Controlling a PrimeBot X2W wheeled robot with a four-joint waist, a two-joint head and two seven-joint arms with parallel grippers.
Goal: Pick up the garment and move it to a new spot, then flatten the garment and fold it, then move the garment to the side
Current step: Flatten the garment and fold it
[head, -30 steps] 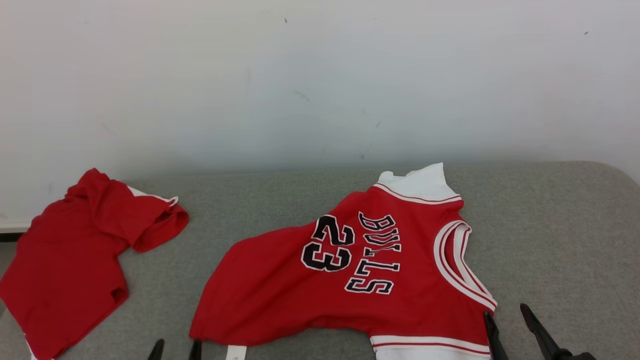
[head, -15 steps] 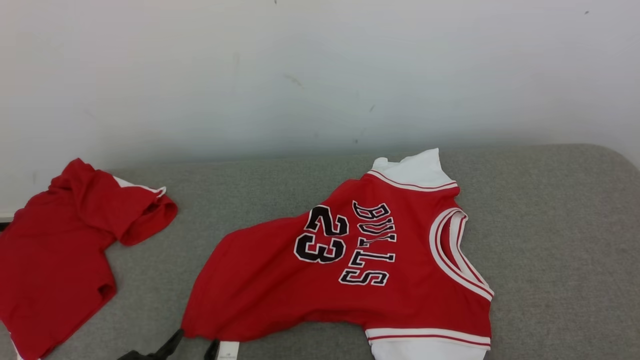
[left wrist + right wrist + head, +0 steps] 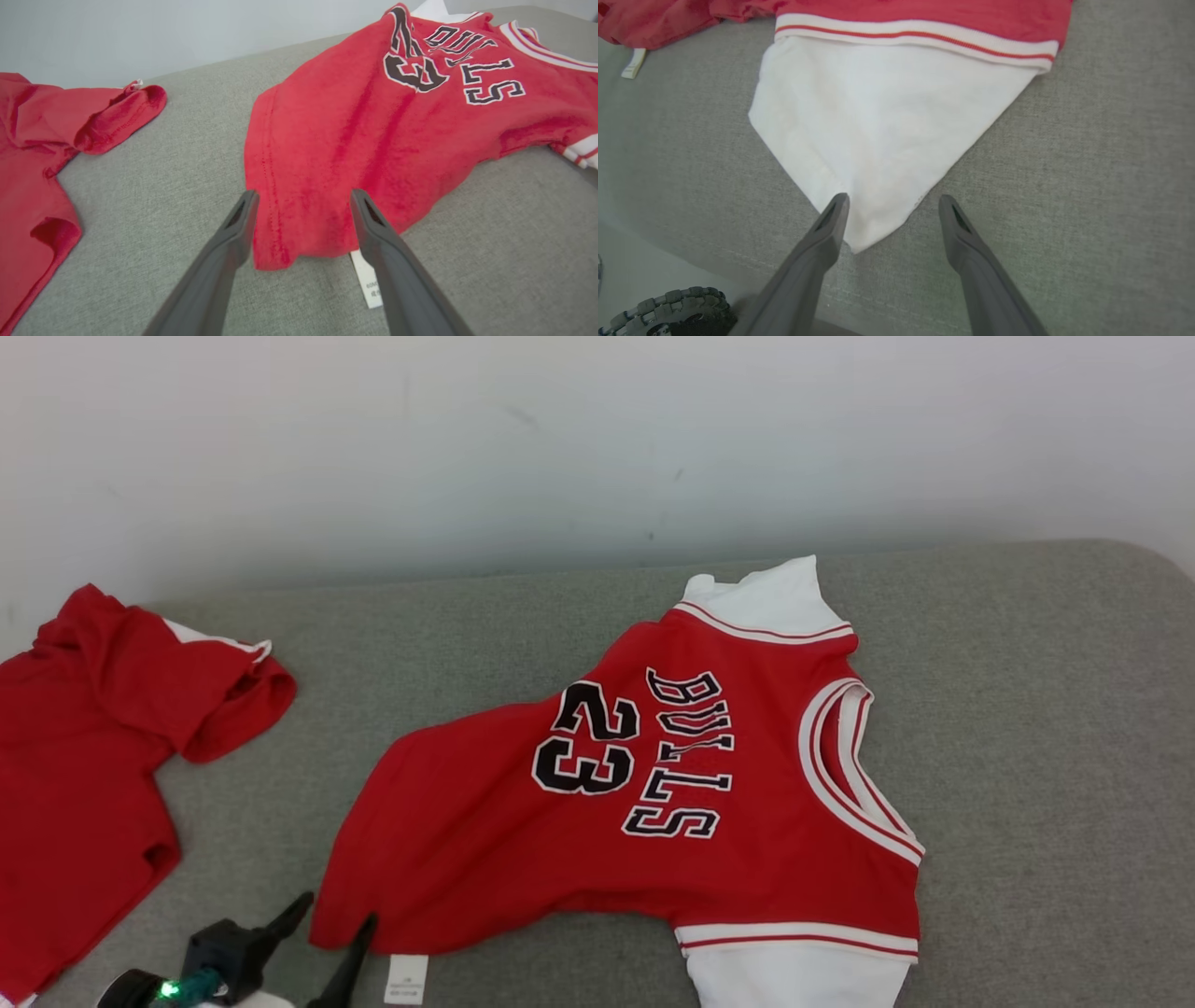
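A red jersey (image 3: 635,803), "BULLS 23" with white sleeves, lies rumpled on a grey cushion (image 3: 1027,709). The left gripper (image 3: 303,195) flanks its hem and the right gripper (image 3: 893,199) a sleeve tip, both spread wide.

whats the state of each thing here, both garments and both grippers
jersey, unfolded, rumpled, print up on grey cushion
red shirt, crumpled at the left
left gripper, open, fingers astride the jersey's hem corner
right gripper, open, fingers astride the white sleeve tip
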